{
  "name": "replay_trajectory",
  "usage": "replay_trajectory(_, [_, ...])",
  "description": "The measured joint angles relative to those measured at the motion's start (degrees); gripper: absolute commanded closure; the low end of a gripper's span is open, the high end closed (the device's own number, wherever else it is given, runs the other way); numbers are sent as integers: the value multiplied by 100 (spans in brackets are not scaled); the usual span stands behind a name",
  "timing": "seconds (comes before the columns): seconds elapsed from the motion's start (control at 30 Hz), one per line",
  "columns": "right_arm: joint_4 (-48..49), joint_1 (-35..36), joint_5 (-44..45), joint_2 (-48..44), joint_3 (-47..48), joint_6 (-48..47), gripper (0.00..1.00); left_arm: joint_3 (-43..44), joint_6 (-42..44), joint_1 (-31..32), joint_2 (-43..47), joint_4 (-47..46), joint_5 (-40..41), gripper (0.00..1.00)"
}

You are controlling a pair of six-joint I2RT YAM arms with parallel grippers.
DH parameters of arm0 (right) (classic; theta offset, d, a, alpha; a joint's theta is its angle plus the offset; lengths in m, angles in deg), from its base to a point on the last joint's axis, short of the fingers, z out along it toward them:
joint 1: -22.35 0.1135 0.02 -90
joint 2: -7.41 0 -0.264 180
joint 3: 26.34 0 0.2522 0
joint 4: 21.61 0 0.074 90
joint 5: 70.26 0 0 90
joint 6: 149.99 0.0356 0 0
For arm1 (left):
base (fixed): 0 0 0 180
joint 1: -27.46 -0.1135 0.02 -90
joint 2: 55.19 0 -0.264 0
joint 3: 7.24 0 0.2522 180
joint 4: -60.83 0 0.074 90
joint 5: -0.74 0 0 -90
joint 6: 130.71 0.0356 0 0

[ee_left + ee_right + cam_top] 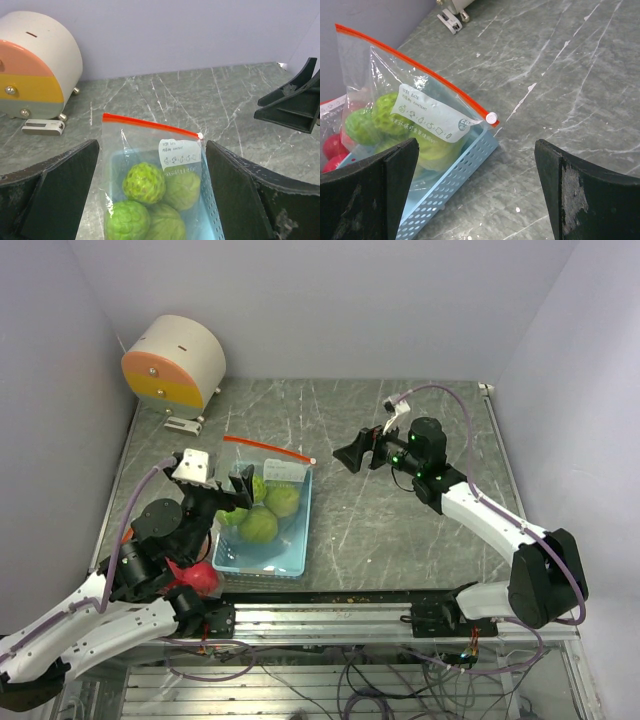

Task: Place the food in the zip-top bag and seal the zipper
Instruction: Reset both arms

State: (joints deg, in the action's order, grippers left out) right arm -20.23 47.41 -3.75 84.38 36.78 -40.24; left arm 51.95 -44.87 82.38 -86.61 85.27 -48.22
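Note:
A clear zip-top bag (268,480) stands in the light blue tray (292,562), holding several green cabbage-like heads (144,182). Its red zipper (150,125) runs as one line, with the white slider (491,118) at the end nearest my right gripper. Red apple-like balls (196,578) lie outside the tray on its left, partly under my left arm. My left gripper (151,150) is open above the tray, on the near side of the bag's zipper, with nothing gripped. My right gripper (352,455) hangs open to the bag's right, apart from it.
A white drum with orange and pink bands (175,362) sits at the back left, with a small white bracket (183,425) in front of it. Purple-grey walls close in the marbled table (400,540) on three sides. A metal rail (330,618) runs along the near edge.

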Motion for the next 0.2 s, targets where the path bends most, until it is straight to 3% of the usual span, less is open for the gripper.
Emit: replay_trajectory(0.2, [-15, 2, 83, -13, -28, 68, 0, 0, -39, 0, -4, 144, 17, 0])
